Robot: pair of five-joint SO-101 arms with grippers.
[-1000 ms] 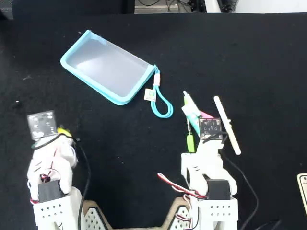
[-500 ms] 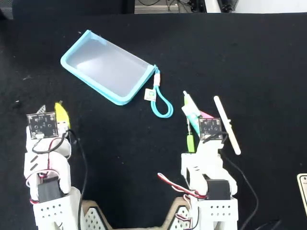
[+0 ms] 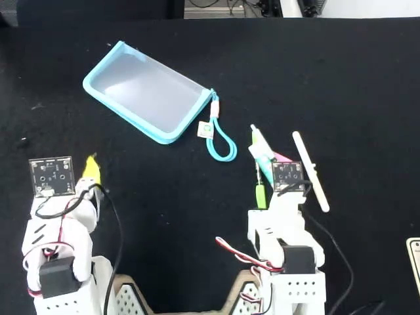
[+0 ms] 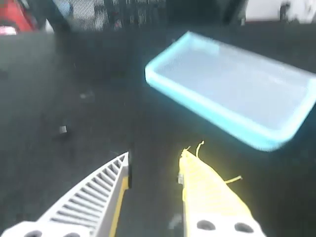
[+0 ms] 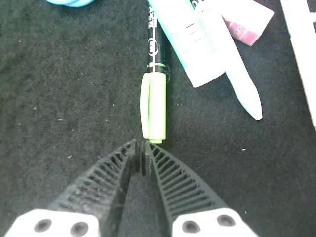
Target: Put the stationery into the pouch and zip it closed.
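The pouch (image 3: 147, 92) is translucent with a cyan rim and a cyan wrist loop (image 3: 221, 143), and lies flat at the back left. The stationery lies in a cluster at mid-right: a green highlighter (image 5: 153, 106), a white and teal pen (image 5: 197, 44), a pink eraser (image 5: 247, 22) and a white ruler (image 3: 310, 170). My right gripper (image 5: 141, 146) is shut and empty, its tips just short of the highlighter's cap. My left gripper (image 4: 154, 155) is open with nothing in it, high over the cloth in front of the pouch (image 4: 237, 94). Its yellow finger (image 3: 90, 169) shows beside the left wrist.
Black cloth covers the whole table (image 3: 367, 85). A pale card (image 3: 415, 252) lies at the right edge. Cables trail from both arm bases at the front. Bare cloth separates the pouch from the stationery.
The left arm has shifted: its gripper lifted and moved slightly toward the back, and its fingers opened. The right arm, pouch and stationery have not moved.
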